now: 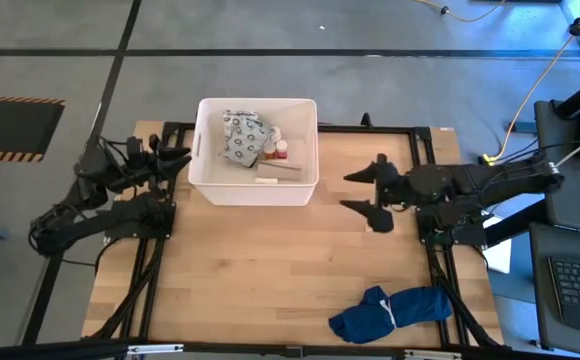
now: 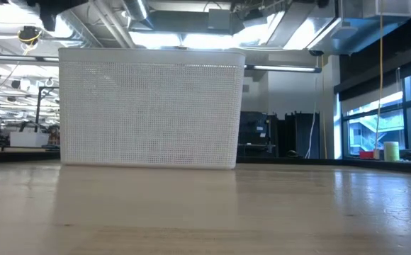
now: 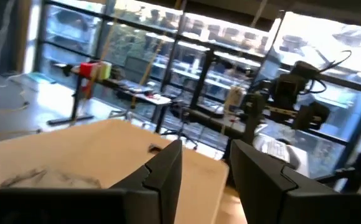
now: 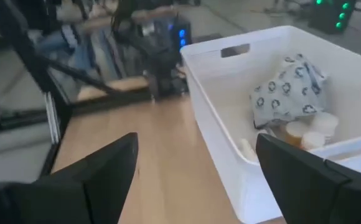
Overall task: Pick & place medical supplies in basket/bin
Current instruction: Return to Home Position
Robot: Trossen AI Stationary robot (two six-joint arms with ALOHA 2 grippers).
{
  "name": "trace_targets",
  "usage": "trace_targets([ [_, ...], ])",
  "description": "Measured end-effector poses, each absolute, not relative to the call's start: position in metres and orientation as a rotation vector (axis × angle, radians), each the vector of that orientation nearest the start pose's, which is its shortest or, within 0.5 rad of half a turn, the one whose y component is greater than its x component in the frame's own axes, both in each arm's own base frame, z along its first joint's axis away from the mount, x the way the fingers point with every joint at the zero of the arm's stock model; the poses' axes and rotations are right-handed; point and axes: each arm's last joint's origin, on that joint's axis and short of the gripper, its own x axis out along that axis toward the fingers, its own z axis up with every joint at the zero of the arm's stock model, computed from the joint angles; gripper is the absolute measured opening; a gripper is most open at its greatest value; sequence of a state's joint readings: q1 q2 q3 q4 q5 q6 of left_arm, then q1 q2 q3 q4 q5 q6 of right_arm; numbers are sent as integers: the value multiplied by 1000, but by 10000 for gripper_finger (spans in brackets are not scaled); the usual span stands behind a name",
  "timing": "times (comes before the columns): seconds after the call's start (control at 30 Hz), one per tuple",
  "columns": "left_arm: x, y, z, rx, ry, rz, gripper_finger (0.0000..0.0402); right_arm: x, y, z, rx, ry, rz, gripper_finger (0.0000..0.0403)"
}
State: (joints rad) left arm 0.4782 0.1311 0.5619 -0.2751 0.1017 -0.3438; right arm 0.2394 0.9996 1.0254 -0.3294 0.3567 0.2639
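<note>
1. Contents. The white bin (image 1: 256, 193) stands at the far middle of the table (image 1: 270, 270). Inside it I see a crumpled printed packet (image 1: 244, 136) towards the far left, with small orange and red bottles (image 1: 276, 151) just to its right. A pale item lies along the near wall, and I cannot tell what it is. No supplies show on the bare wood outside the bin. The only loose item is a dark blue cloth bundle (image 1: 390, 311) at the near right, well apart from the bin.

2. Grippers. The left gripper (image 1: 178, 160) sits just beside the bin's left wall. Its wrist view shows the fingers parted with nothing between them. The right gripper (image 1: 348, 192) stands to the right of the bin, clear of it, with its jaws spread wide and empty.

3. Step in hand. I judge the loading finished and the arms to be in the return to rest.

4. Next move. Each arm needs to be drawn back to its own side. The left arm calls for care so that it does not nudge the bin wall. The right arm should stay clear of the cloth bundle.
</note>
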Motion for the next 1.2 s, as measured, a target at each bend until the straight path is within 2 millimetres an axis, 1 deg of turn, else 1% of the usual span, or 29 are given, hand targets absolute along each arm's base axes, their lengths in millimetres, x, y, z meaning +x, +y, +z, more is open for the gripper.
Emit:
trace_targets([
  [0.13, 39, 17, 297, -292, -237, 364, 126, 186, 36, 343, 203, 160, -104, 327],
  [0.23, 36, 16, 285, -318, -197, 371, 124, 171, 33, 326, 221, 90, -69, 327],
  [0.33, 41, 18, 272, -352, -119, 355, 121, 156, 28, 313, 240, 40, -66, 327],
  [0.4, 46, 19, 267, -365, -120, 306, 120, 148, 23, 304, 253, 19, -82, 327],
  [0.47, 54, 21, 256, -409, -101, 263, 121, 142, 18, 295, 255, -8, -107, 327],
  [0.53, 58, 23, 249, -426, -107, 250, 120, 136, 14, 291, 258, -65, -106, 327],
  [0.6, 59, 24, 250, -420, -136, 246, 119, 128, 11, 289, 252, -121, -75, 327],
  [0.7, 60, 24, 245, -432, -121, 241, 118, 116, 7, 283, 264, -165, -73, 327],
  [0.93, 61, 20, 255, -462, -180, 115, 114, 98, 1, 267, 286, -217, -110, 327],
  [1.1, 67, 20, 252, -453, -150, 153, 104, 88, -3, 256, 317, -229, -145, 327],
  [1.2, 73, 19, 244, -443, -122, 171, 100, 84, -5, 248, 346, -231, -158, 327],
])
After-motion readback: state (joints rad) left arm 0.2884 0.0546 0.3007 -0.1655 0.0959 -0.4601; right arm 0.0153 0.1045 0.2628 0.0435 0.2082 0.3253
